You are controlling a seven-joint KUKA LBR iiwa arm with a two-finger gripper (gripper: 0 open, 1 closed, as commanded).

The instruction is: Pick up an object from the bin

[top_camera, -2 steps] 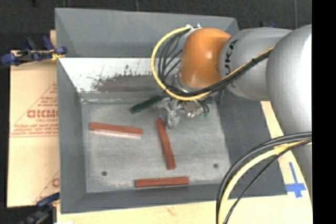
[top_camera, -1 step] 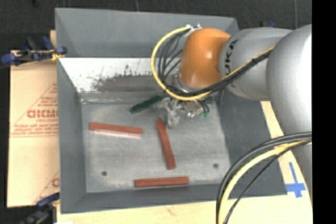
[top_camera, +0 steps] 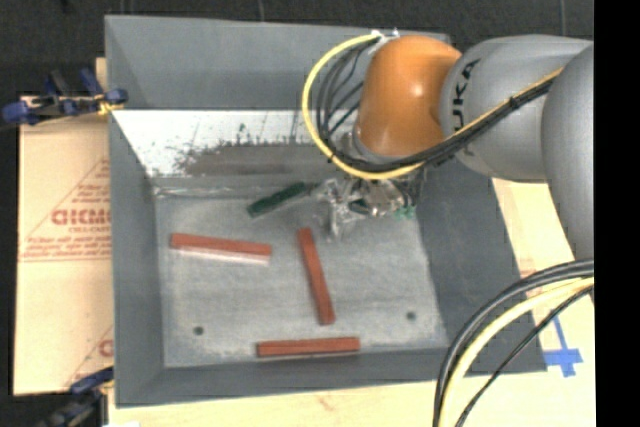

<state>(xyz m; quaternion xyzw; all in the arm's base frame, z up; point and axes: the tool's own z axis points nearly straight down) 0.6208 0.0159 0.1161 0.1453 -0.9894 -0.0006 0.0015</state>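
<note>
My gripper (top_camera: 345, 212) hangs below the orange wrist cover, near the back wall of the bin, right of centre. A dark green stick (top_camera: 278, 200) lies just to its left, tilted, near the back wall. A red-brown stick (top_camera: 316, 276) lies on the floor directly in front of the gripper, running toward the front. Something small and green (top_camera: 405, 210) peeks out at the gripper's right side.
Another red-brown stick (top_camera: 220, 247) lies on the left of the floor. A third red-brown stick (top_camera: 307, 347) lies along the front wall. The arm and its cables cover the bin's back right corner.
</note>
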